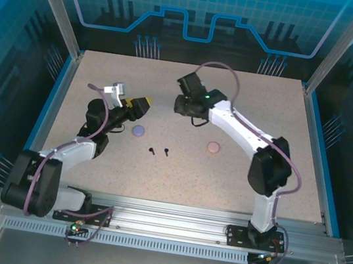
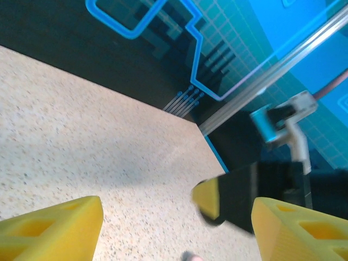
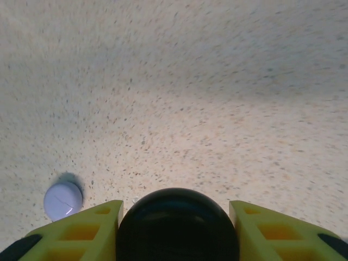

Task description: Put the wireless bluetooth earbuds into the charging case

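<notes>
Black case (image 3: 178, 231) — in right pincer (image 3: 175, 207)

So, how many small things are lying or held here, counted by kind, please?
Round cases: 3 (purple round case, pink round case, black round case in the right tool)
Black earbuds: 2
Total: 5
</notes>
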Robot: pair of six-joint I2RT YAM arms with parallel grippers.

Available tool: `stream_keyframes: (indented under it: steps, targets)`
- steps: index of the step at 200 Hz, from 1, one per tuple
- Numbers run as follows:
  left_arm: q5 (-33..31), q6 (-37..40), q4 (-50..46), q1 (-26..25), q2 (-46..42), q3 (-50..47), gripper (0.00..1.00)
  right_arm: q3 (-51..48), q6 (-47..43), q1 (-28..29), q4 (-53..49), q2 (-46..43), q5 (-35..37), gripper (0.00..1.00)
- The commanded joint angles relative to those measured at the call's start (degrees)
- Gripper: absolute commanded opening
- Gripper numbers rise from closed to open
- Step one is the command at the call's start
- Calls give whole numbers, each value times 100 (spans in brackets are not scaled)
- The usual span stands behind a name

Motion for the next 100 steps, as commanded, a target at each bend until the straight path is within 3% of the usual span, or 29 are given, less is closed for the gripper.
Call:
stream_keyframes:
  steps: [1, 41, 100]
  targets:
    - [637, -443, 1515, -57, 484, -173, 74, -667, 700, -155, 595, -568, -35, 31]
    - [735, -819, 3013, -296, 1507, -238, 69, -1482, 1619, -234, 1302, -1375, -128, 30]
    - [302, -235, 2969, -1100, 1999, 26, 68, -1969, 2940, 79, 1853, -1688, 219, 29]
